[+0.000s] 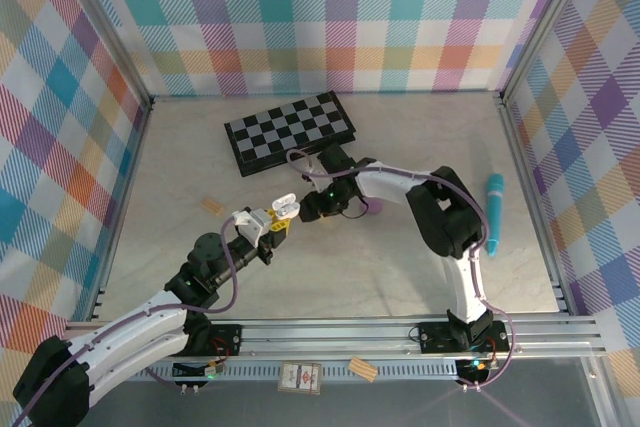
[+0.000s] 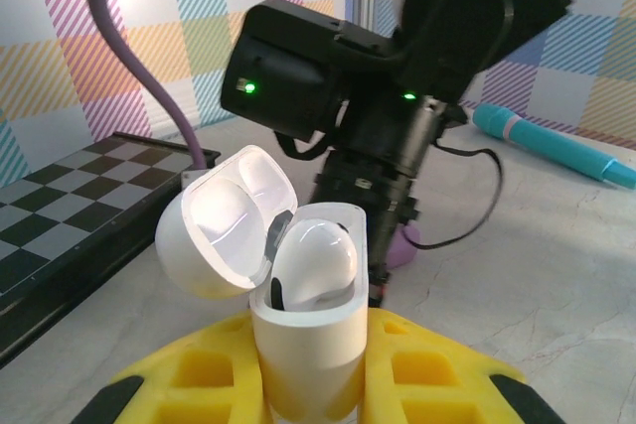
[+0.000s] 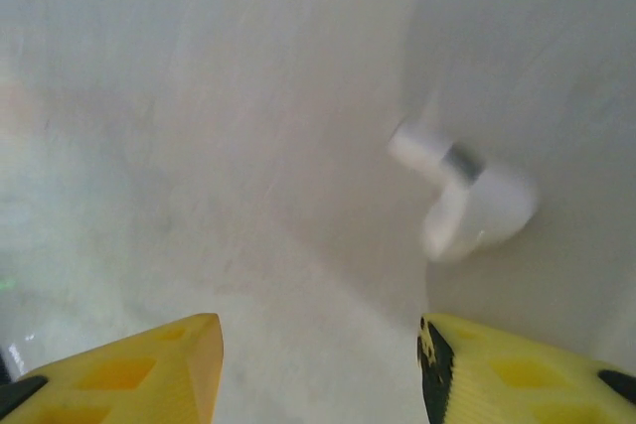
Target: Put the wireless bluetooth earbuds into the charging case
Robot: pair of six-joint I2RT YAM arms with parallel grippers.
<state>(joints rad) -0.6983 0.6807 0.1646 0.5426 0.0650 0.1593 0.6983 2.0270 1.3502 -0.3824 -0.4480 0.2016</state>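
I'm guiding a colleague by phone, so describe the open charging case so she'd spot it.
Find the checkerboard at the table's far side. Just in front of it, the left gripper holds the charging case: white, lid flipped open, one earbud seated inside.

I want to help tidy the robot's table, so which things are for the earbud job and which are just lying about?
For the job:
- white charging case, lid open, gripped in the left jaws
- seated earbud, inside that case
- loose earbud, lying ahead of the open right jaws

Just lying about:
- chessboard
- teal stick
- small tan piece
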